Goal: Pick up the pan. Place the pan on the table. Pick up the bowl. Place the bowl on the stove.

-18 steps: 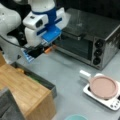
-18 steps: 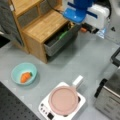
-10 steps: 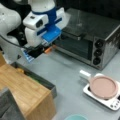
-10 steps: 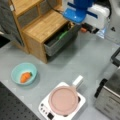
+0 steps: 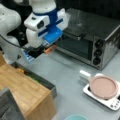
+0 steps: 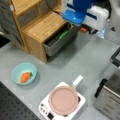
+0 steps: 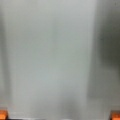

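I saw the pan [image 6: 63,100] sitting flat on the stove [image 6: 44,108], its short white handle [image 6: 77,81] sticking out past the stove's edge toward a front view's top right. In a front view the same pan [image 5: 103,87] lay on the stove [image 5: 112,102] near the right edge, with the handle [image 5: 84,74] pointing left. Nothing touched the pan.

The bowl [image 6: 24,73] stood on the table [image 6: 82,57] well apart from the stove, toward a front view's left, and an orange piece [image 6: 24,77] lay inside it. In a front view only a sliver of the bowl's rim [image 5: 75,117] showed at the bottom edge.

My claw [image 5: 49,49] hung above the table, far from both pan and bowl, close to the steel toaster oven [image 5: 92,40] and beside the open drawer [image 5: 41,82] of the wooden block [image 5: 23,92]. In a front view the claw [image 6: 86,30] sat at the top, beside the same drawer [image 6: 61,40]. The wrist view showed only bare grey table [image 7: 55,60], with one orange fingertip [image 7: 3,114] in the bottom left corner and the other [image 7: 115,115] in the bottom right, so the claw was spread wide and carried nothing.
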